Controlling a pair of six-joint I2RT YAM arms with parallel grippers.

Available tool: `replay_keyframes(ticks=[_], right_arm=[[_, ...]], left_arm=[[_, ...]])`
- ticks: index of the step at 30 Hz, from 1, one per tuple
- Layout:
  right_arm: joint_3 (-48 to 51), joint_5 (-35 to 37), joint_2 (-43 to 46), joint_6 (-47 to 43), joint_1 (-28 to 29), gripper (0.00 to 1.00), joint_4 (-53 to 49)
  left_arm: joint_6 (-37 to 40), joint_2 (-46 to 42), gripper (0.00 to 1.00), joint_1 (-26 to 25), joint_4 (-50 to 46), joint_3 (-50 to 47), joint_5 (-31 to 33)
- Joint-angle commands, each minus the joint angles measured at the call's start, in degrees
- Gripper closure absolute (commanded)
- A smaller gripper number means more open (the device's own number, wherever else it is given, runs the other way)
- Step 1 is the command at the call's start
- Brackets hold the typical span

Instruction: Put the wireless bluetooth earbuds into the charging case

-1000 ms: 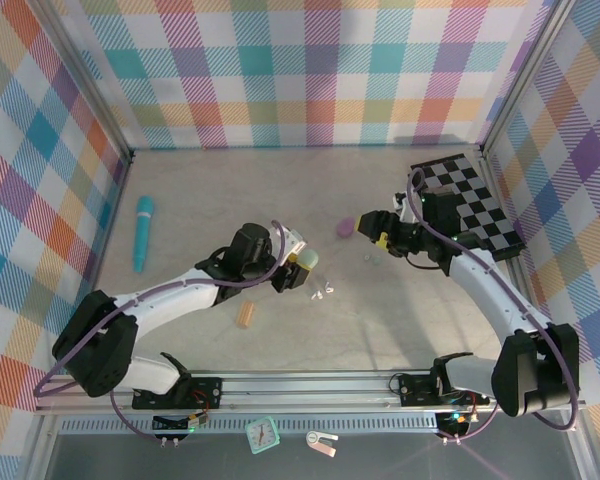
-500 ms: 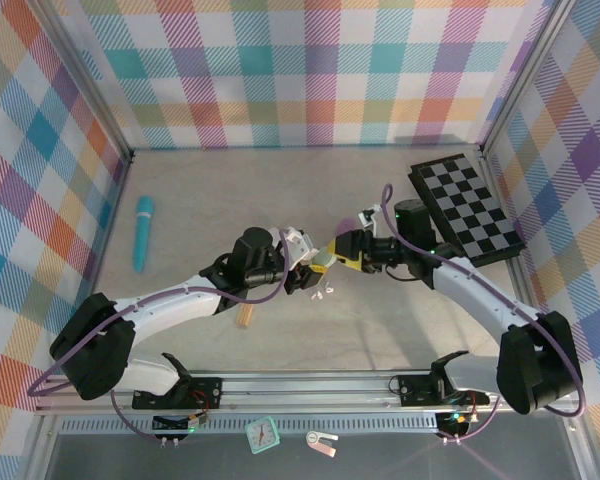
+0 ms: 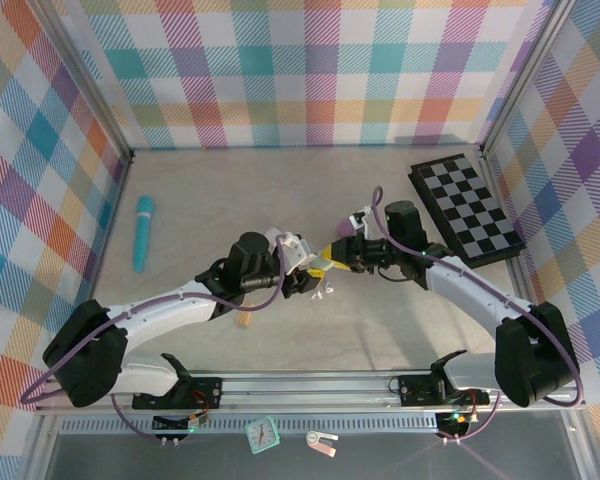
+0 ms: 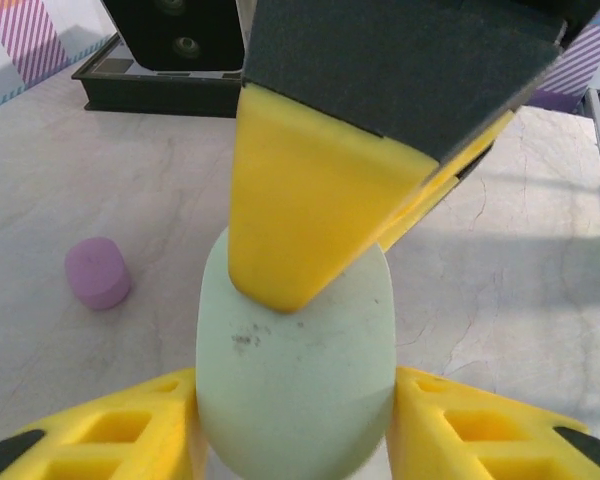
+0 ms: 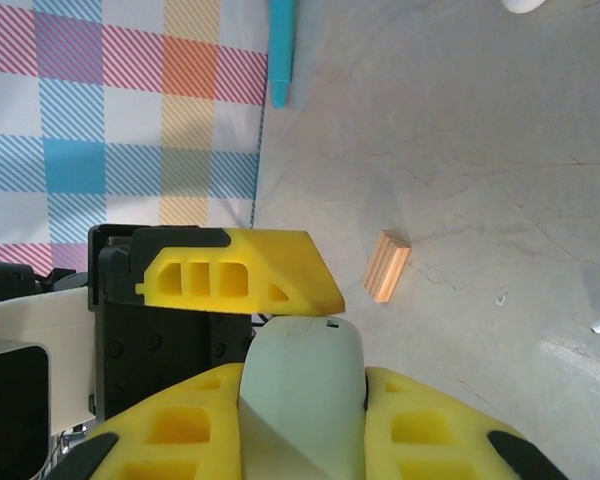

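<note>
Both left gripper (image 4: pixel 295 432), right gripper (image 5: pixel 305 425) clamp pale case (image 4: pixel 310 350) | marbled table (image 3: pixel 280 190) | plaid walls (image 3: pixel 300 70) (checkerboard (image 3: pixel 470 205) right)

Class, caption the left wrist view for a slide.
Pale green case between the left gripper fingers, right gripper finger on its top; purple cylinder nearby.

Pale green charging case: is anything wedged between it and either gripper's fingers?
Nothing visible does. The pale green charging case sits directly between the left gripper's yellow fingers, and the right gripper's fingers appear to clamp it as well.
</note>
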State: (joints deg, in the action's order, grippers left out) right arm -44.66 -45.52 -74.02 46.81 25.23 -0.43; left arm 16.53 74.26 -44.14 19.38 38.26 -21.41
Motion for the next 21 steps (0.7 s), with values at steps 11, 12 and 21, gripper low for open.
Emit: replay_keyframes(ticks=[11, 12, 21], right_arm=[[7.2, -3.8, 1.1, 29.6, -0.2, 0.92, 36.0], [7.5, -3.1, 1.1, 31.8, 0.1, 0.93, 38.9], [6.3, 1.6, 0.7, 42.2, 3.5, 0.95, 49.6]], left_arm=[[-11.6, -1.3, 0.36, -0.4, 42.5, -13.3, 5.5], [-11.9, -0.6, 0.34, -0.4, 45.5, -14.0, 5.8], [-11.8, 3.7, 0.27, -0.4, 58.0, -13.5, 7.1]])
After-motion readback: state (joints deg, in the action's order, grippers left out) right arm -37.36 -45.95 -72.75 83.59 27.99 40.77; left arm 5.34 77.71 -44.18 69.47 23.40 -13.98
